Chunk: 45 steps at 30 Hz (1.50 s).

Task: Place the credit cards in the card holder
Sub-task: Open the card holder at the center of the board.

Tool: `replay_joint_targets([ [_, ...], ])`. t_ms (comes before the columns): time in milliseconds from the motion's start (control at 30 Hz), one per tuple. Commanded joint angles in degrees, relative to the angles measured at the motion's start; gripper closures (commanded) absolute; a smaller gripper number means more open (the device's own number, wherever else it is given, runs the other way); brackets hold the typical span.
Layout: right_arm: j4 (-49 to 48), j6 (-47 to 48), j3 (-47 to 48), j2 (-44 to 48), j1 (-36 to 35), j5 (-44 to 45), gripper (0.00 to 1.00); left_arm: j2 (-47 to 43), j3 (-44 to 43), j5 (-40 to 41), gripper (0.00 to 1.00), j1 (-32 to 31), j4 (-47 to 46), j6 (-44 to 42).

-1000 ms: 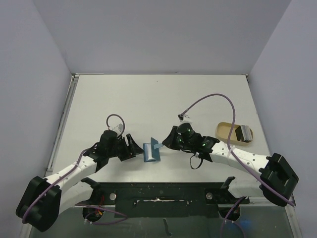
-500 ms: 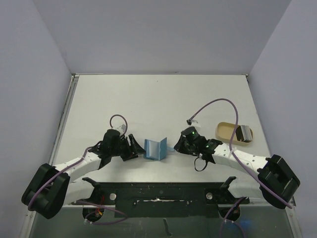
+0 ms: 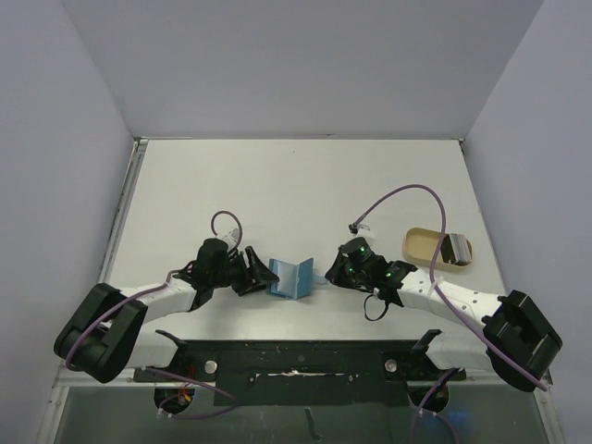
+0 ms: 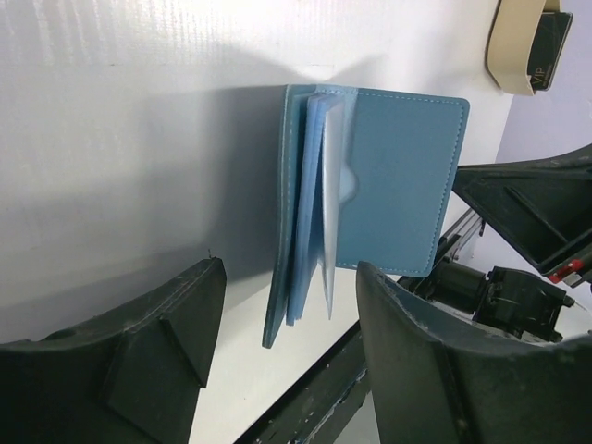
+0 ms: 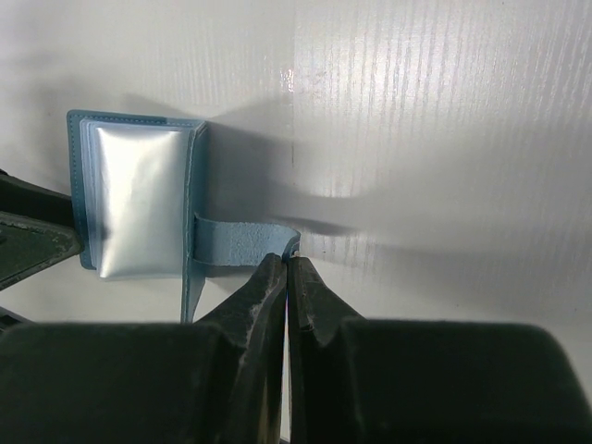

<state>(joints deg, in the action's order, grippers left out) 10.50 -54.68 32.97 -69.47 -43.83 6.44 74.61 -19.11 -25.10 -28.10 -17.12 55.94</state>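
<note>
**Opening the card holder: right pincer on the tab, left pincer apart at the left cover**

The card holder [image 3: 289, 278] stands half open on the table [image 3: 296, 185], near the arm bases and between my two pincers. My right pincer [image 5: 287, 268] is clamped together on the tab [image 5: 242, 242]. My left pincer [image 3: 262, 275] stands apart just left of the holder, facing its left cover and clear sleeves. To do this step well, I judge: hold the tab steady, close the left pincer on the cover alone, not the sleeves, then spread gently. The cards [image 3: 455, 250] lie in a tan tray [image 3: 416, 242], well apart on the right.
</note>
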Motion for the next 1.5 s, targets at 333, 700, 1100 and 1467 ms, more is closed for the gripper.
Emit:
replay_joint_targets([
  [333, -3.73, 0.65, -1.18, 0.74, 0.85, 0.07, 1.00, 2.08, -1.21, -3.84, 0.79, -0.38, -8.77, 1.41],
  [700, 1.51, 3.09, 5.09, -1.34, 0.87, -0.84, 0.82, -0.40, -0.56, -4.33, 1.00, -0.45, -8.77, 2.45],
  [1100, 5.63, 5.04, 17.44, -3.46, -5.00, -0.81, 0.50, -7.73, 0.96, 2.25, 1.00, -0.82, -2.12, -0.20],
  [1467, 1.04, 7.52, 23.72, -14.09, -7.79, -3.57, 0.46, -8.34, 2.27, 2.46, 1.00, -1.17, -2.21, -0.51],
])
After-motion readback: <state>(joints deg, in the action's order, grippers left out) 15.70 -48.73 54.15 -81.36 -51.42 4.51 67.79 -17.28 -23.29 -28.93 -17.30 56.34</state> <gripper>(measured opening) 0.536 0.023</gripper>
